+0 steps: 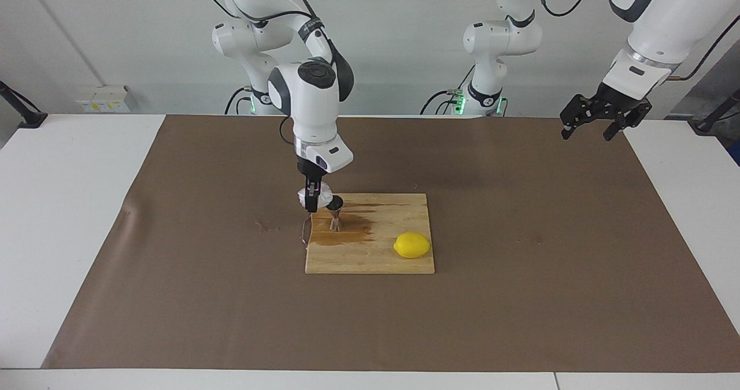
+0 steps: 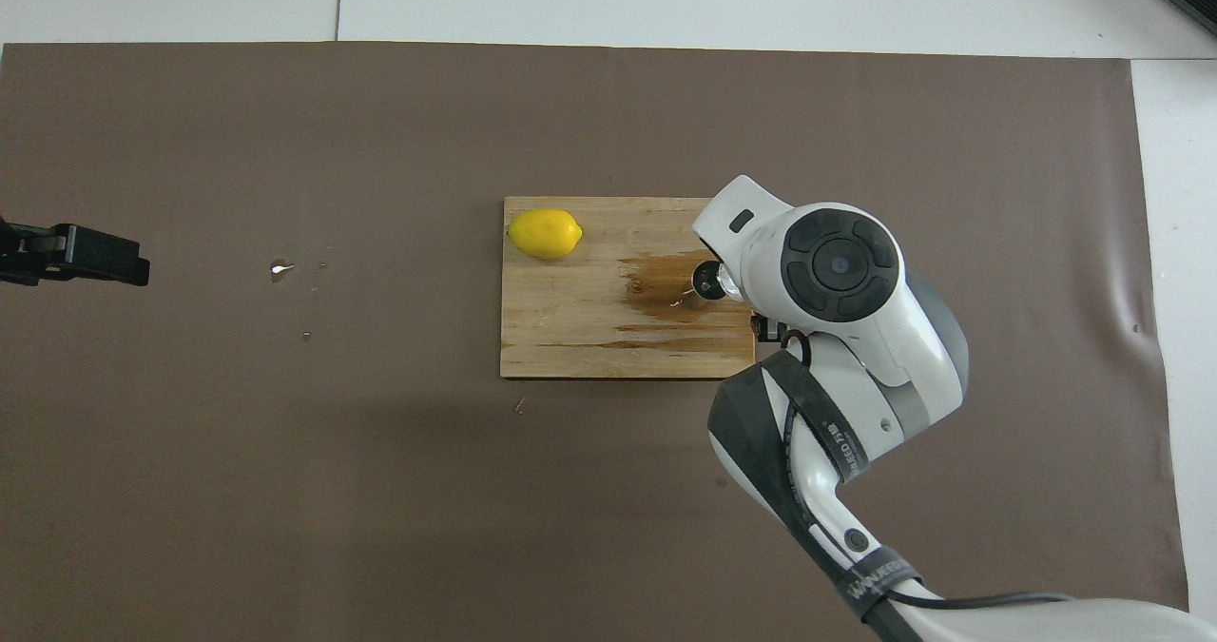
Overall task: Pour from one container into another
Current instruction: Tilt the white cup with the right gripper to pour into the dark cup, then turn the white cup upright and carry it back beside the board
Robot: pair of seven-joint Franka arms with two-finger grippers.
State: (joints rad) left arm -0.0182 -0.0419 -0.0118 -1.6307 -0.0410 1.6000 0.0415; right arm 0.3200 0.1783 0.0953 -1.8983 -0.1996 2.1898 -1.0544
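My right gripper [image 1: 312, 200] is shut on the small translucent white plastic cup [image 1: 322, 195] and holds it tilted over the steel jigger [image 1: 335, 212]. The jigger stands upright on the wooden cutting board [image 1: 370, 257], in a dark wet stain at the board's end toward the right arm. In the overhead view the jigger's rim [image 2: 705, 281] shows beside my right arm; the cup is partly hidden under the wrist. My left gripper [image 1: 596, 125] hangs open and empty high over the left arm's end of the mat; it also shows in the overhead view [image 2: 90, 257]. That arm waits.
A yellow lemon [image 1: 412, 245] lies on the board's corner toward the left arm's end, farther from the robots than the jigger. A brown mat [image 1: 520, 297] covers the table. Small wet spots [image 2: 280, 267] lie on the mat toward the left arm's end.
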